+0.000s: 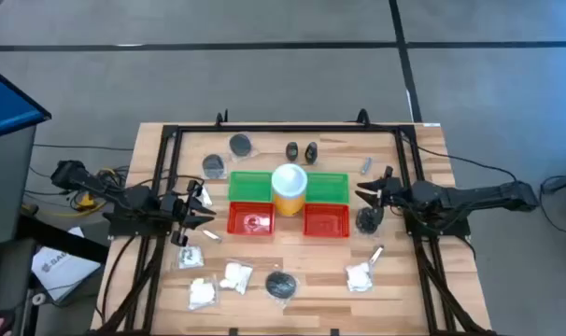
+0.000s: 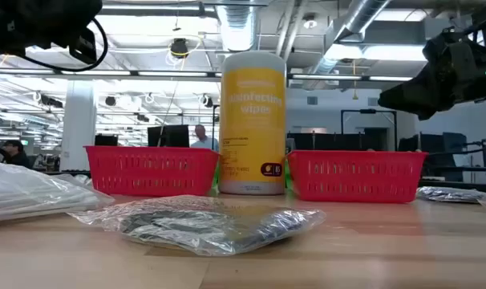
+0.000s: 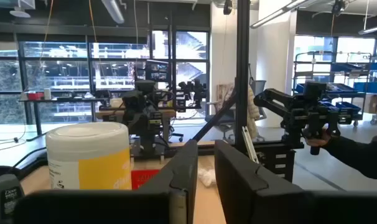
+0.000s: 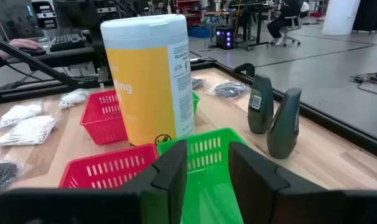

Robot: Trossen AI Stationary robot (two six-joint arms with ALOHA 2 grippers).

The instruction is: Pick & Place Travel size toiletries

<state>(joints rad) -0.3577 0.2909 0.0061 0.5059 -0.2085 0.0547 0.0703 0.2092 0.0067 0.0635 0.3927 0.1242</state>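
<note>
Canister (image 2: pixel 253 120) label reads "disinfecting wipes"; left tool (image 3: pixel 204 177) narrowly parted, right tool (image 4: pixel 204 171) about a quarter open, both empty

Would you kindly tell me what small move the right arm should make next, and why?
Probably lower the right end effector toward the dark grey pad beside the red tray: it hangs open and empty above the table, close to that pad.
</note>
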